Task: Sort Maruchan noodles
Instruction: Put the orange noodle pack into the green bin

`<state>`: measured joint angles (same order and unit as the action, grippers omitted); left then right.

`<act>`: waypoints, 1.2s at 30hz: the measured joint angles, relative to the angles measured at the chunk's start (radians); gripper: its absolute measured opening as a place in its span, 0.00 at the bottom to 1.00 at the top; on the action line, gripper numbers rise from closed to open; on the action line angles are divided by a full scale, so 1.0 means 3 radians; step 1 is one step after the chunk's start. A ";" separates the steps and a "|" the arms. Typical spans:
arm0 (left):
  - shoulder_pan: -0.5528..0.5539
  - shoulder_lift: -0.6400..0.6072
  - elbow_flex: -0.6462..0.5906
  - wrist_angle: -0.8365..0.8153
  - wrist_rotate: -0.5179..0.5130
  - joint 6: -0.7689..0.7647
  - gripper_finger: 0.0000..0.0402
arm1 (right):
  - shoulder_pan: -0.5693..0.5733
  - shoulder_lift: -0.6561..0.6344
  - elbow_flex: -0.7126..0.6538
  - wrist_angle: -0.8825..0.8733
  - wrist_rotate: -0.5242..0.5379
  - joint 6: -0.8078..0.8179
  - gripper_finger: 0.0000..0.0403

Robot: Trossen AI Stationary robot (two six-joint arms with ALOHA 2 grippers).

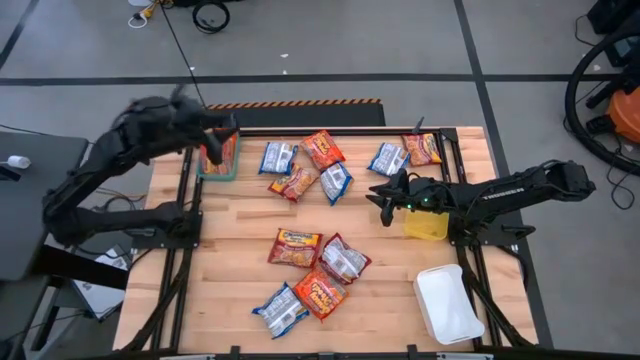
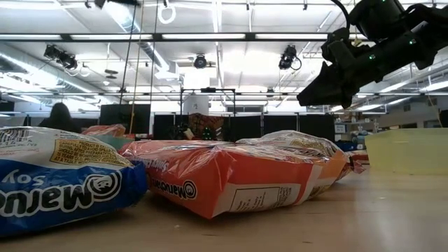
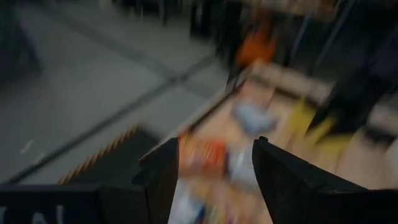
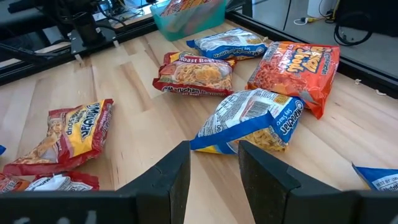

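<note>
Several Maruchan packets lie flat on the wooden table. A far row runs from a blue-and-white packet (image 1: 278, 157) to an orange-red one (image 1: 421, 148). A near cluster holds a silvery one (image 1: 344, 258) and an orange-red one (image 1: 320, 292). My left gripper (image 1: 222, 130) (image 3: 214, 146) is open above the teal bin (image 1: 203, 172), where an orange-red packet (image 1: 222, 152) lies. My right gripper (image 1: 383, 200) (image 4: 214, 149) hovers open and empty off the table, its fingers pointing at a blue-and-white packet (image 4: 249, 121) (image 1: 335, 182).
A yellow bin (image 1: 425, 222) sits right beside my right gripper, and a white bin (image 1: 448, 303) stands at the near right corner. Bare wood lies between the far row and the near cluster. In the low view, near packets (image 2: 224, 175) block most of the table.
</note>
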<state>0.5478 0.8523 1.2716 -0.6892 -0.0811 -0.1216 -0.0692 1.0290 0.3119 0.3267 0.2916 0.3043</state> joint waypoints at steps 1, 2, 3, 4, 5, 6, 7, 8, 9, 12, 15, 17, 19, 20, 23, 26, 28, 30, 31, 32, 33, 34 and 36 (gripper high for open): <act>-0.0018 -0.0038 0.0000 0.0163 -0.0003 -0.0010 0.51 | 0.0000 0.0000 0.0000 0.0000 0.0000 0.0000 0.35; -0.0029 -0.0074 0.0000 0.0297 -0.0003 -0.0010 0.51 | 0.0000 0.0000 0.0000 0.0001 0.0001 0.0000 0.35; -0.0031 -0.0105 0.0000 0.0419 -0.0007 -0.0003 0.51 | 0.0000 0.0000 0.0000 0.0000 0.0001 0.0000 0.35; -0.0030 -0.0134 0.0000 0.0537 -0.0009 0.0047 0.51 | 0.0000 0.0000 0.0000 0.0000 0.0002 0.0000 0.35; -0.0029 -0.0155 0.0000 0.0649 -0.0010 0.0113 0.51 | 0.0000 0.0000 0.0000 0.0000 0.0003 0.0000 0.35; -0.0030 -0.0175 0.0002 0.0720 -0.0009 0.0128 0.51 | 0.0000 0.0001 0.0000 0.0000 0.0003 0.0000 0.35; -0.0030 -0.0203 0.0002 0.0735 -0.0009 0.0089 0.51 | 0.0000 0.0000 0.0000 0.0000 0.0003 0.0000 0.35; -0.0030 -0.0229 0.0001 0.0726 -0.0010 0.0030 0.51 | 0.0000 0.0001 0.0000 0.0000 0.0003 0.0000 0.35; -0.0030 -0.0233 0.0001 0.0720 -0.0008 -0.0022 0.51 | 0.0000 0.0001 0.0000 0.0000 0.0004 0.0000 0.35; -0.0029 -0.0226 -0.0001 0.0643 0.0066 -0.0041 0.51 | 0.0000 0.0001 0.0000 0.0000 0.0004 0.0000 0.35; -0.0028 -0.0173 -0.0004 0.0597 0.0400 0.0106 0.51 | 0.0000 0.0001 0.0000 0.0000 0.0004 0.0000 0.35; -0.0030 -0.0118 -0.0008 0.0576 0.0796 0.0209 0.51 | 0.0000 0.0001 0.0000 0.0000 0.0004 0.0000 0.35; -0.0031 -0.0077 -0.0008 0.0582 0.1197 0.0264 0.51 | 0.0001 0.0001 0.0000 0.0001 0.0004 0.0000 0.35; -0.0031 -0.0054 -0.0008 0.0598 0.1355 0.0260 0.51 | 0.0000 0.0001 0.0000 0.0000 0.0004 0.0000 0.35; -0.0031 0.0026 -0.0008 0.0662 0.1704 0.0243 0.51 | 0.0001 0.0001 0.0000 0.0000 0.0004 0.0000 0.35; -0.0030 0.0105 -0.0009 0.0730 0.1825 0.0238 0.51 | 0.0001 0.0001 0.0000 0.0000 0.0004 0.0000 0.35; -0.0030 0.0144 -0.0009 0.0803 0.1835 0.0168 0.51 | 0.0001 0.0001 0.0000 0.0001 0.0004 0.0000 0.35; -0.0029 0.0172 -0.0009 0.0846 0.1836 0.0094 0.51 | 0.0001 0.0001 0.0000 0.0000 0.0004 0.0000 0.35; -0.0028 0.0178 -0.0009 0.0869 0.1846 0.0077 0.51 | 0.0001 0.0001 0.0000 0.0000 0.0004 0.0000 0.35; -0.0028 0.0180 -0.0009 0.0889 0.1871 0.0072 0.51 | 0.0001 0.0001 0.0000 0.0000 0.0004 0.0000 0.35; -0.0028 0.0177 -0.0009 0.0906 0.1909 0.0068 0.51 | 0.0000 0.0001 0.0000 0.0001 0.0004 0.0000 0.35; -0.0028 0.0172 -0.0009 0.0926 0.1949 0.0065 0.51 | 0.0001 0.0001 0.0000 0.0000 0.0004 0.0000 0.35; -0.0029 0.0160 -0.0009 0.0960 0.2008 0.0027 0.51 | 0.0001 0.0001 0.0000 0.0000 0.0004 -0.0001 0.35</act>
<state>0.5391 0.9004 1.2690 -0.4011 0.5215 -0.1135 -0.0690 1.0294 0.3119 0.3267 0.2928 0.3041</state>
